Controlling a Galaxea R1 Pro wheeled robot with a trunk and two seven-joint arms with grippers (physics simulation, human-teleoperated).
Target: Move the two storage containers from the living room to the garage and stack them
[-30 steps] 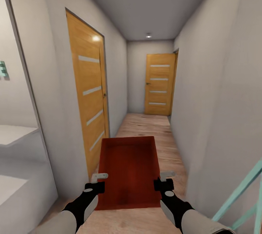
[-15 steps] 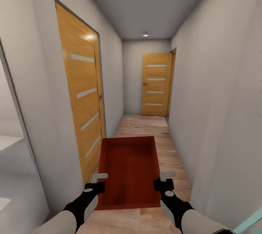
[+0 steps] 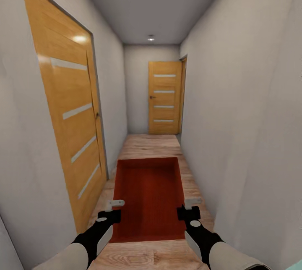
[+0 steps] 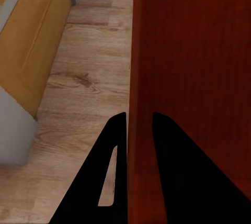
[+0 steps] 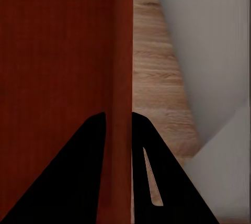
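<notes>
Currently carrying one storage container point(image 3: 150, 196) down a narrow hallway, both arms out front, box held level above the wood plank floor point(image 3: 151, 146). Left gripper point(image 3: 114, 210) pinching the container's left wall, right gripper point(image 3: 187, 207) pinching the right wall; confirmed in the wrist views, with the thin red-orange wall point(image 4: 137, 130) sandwiched between the dark fingers point(image 4: 107, 171) on the left side and likewise the wall point(image 5: 120, 130) between the fingers point(image 5: 86, 171) on the right. Both claws closed on the box, then, neither slack as far as can be judged.

Passing a wooden door point(image 3: 69, 110) close on the left; heading toward a second door point(image 3: 164, 98) at the far end, standing open. Plain grey wall point(image 3: 235, 127) tight on the right.

Doing this leg well, probably: keeping the base centred between the walls, since the box is taking up much of the corridor's width; holding both grips steady and equal, because thin low walls offer little to clamp and a twist between the arms could lever one side free; keeping the container level and clear of the door frame; slowing before the far door rather than nudging it with the box's leading edge. Garage not yet in sight, so stacking not yet begun.
</notes>
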